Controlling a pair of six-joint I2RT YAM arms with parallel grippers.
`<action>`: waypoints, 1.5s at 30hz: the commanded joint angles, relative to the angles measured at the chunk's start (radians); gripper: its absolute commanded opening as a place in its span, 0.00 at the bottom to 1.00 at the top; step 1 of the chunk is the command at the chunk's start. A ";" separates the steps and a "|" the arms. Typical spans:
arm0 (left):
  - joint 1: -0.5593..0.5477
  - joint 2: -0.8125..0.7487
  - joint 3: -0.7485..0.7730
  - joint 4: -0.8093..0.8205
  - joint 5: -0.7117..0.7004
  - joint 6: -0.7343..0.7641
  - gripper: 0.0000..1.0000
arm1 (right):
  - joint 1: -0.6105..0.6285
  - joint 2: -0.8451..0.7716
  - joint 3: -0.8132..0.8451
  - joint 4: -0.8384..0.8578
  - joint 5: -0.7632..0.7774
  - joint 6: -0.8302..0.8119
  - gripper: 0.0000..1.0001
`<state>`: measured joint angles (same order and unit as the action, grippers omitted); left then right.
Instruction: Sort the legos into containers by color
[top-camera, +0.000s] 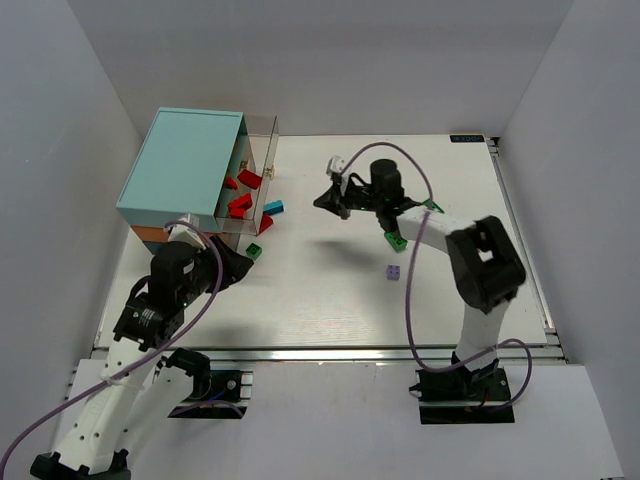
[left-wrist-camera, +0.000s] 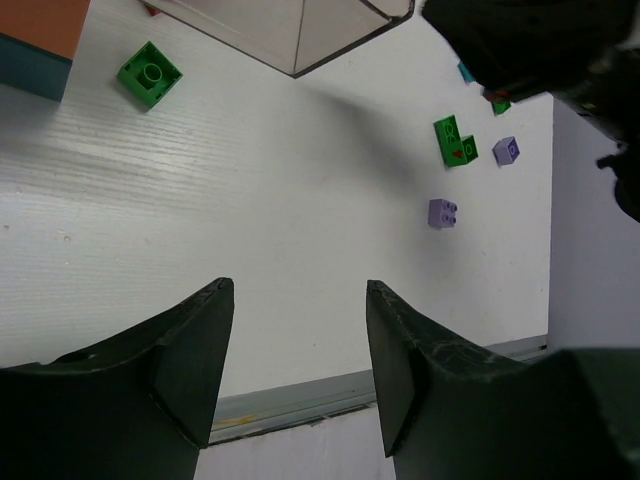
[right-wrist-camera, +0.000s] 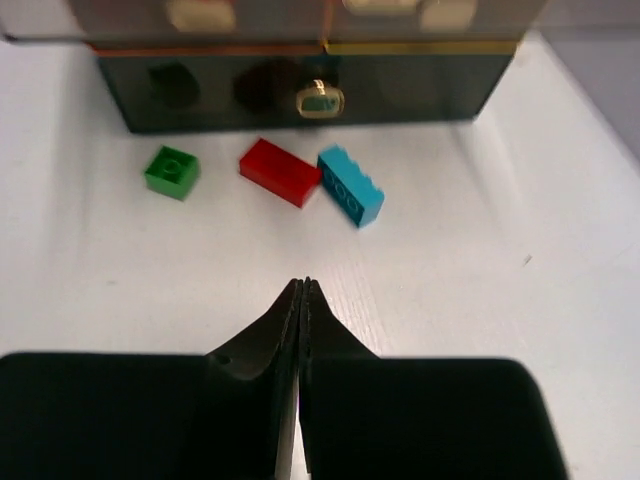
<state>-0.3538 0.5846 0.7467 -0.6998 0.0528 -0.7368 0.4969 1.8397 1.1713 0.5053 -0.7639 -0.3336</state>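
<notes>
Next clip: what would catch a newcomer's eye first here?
The teal-topped cabinet at the far left of the table, its clear drawer pulled out with red bricks inside. A green brick, a red brick and a cyan brick lie loose before it, faced by the shut right gripper; the left gripper is open.

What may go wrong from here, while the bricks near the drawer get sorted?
1. The red brick and the cyan brick lie side by side, so a grasp on one may push or lift the other.
2. The right gripper is shut; lowered like this, it would only shove bricks.
3. The open left gripper is near the same drawer, so the two grippers may collide.
</notes>
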 joint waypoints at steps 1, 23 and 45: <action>-0.004 0.020 0.039 0.014 0.007 0.013 0.65 | 0.035 0.151 0.115 0.069 0.208 0.101 0.00; -0.004 -0.028 0.057 -0.086 -0.038 -0.039 0.66 | 0.175 0.541 0.565 -0.005 0.202 0.919 0.00; 0.006 -0.054 0.097 -0.167 -0.088 -0.064 0.67 | 0.232 0.681 0.712 -0.102 0.316 1.013 0.00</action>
<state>-0.3527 0.5278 0.8074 -0.8474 -0.0193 -0.8021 0.7177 2.4996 1.8442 0.4160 -0.4854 0.6773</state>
